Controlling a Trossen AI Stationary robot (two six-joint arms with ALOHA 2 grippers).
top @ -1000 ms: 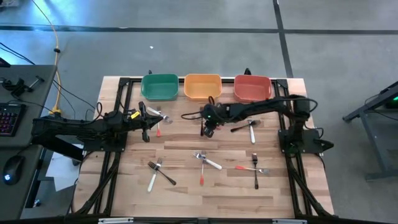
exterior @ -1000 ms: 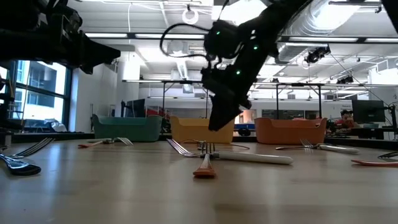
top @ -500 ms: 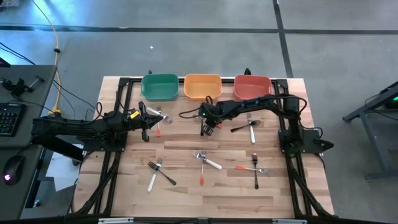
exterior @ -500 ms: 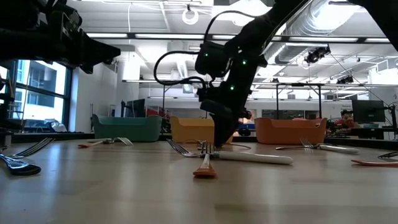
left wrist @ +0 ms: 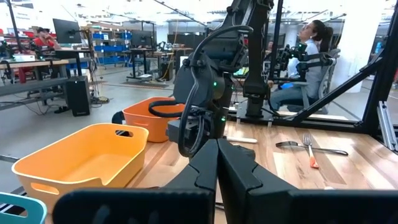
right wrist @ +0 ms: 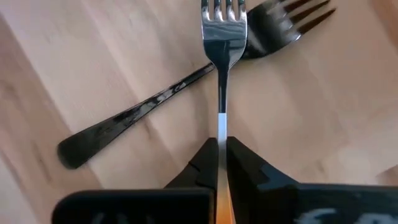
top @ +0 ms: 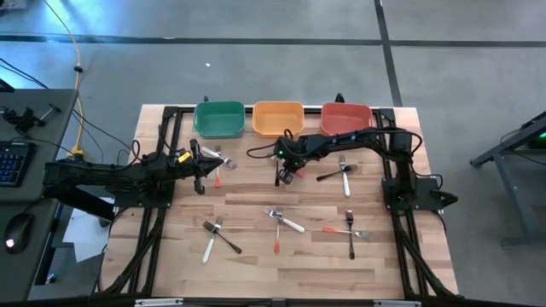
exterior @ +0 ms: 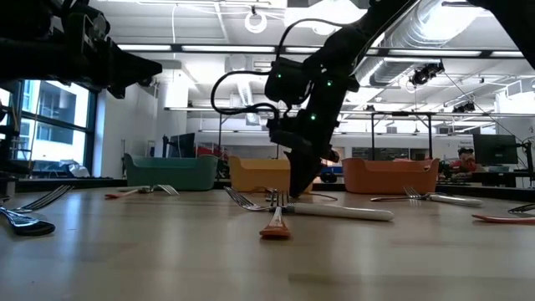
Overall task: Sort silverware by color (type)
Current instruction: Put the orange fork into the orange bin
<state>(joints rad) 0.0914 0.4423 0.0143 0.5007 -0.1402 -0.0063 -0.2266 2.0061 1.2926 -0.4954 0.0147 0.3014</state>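
Observation:
My right gripper (top: 285, 176) points steeply down at the table's middle, below the orange bin (top: 278, 118), shut on a fork with a metal head (right wrist: 222, 25) and a red-orange handle. A black fork (right wrist: 143, 112) lies on the wood, crossing under that head. In the low view my right gripper (exterior: 299, 186) reaches down behind the nearer forks. My left gripper (top: 209, 165) hovers level and shut over the table's left side, holding nothing; its fingers (left wrist: 217, 163) face the right arm. Other silverware lies scattered: (top: 343, 173), (top: 281, 222), (top: 213, 235), (top: 350, 230), (top: 220, 160). My right gripper pinches the fork's handle (right wrist: 222, 134) between its two fingers, where the pale neck turns red-orange. The fingers come from above at a steep slant. The fork's head lies across the black fork's neck (right wrist: 205, 71). I cannot tell whether the fork is off the wood.
The green bin (top: 219, 118), orange bin and red bin (top: 346, 119) stand in a row at the far edge. Black frame rails (top: 166, 128) run along both table sides. Bare wood lies near the front edge (top: 281, 273).
My right gripper has sunk toward the table and tipped more steeply downward, drifting slightly toward the table's left. Its fingers have drawn together on the fork's handle. The forks on the table have stayed where they were.

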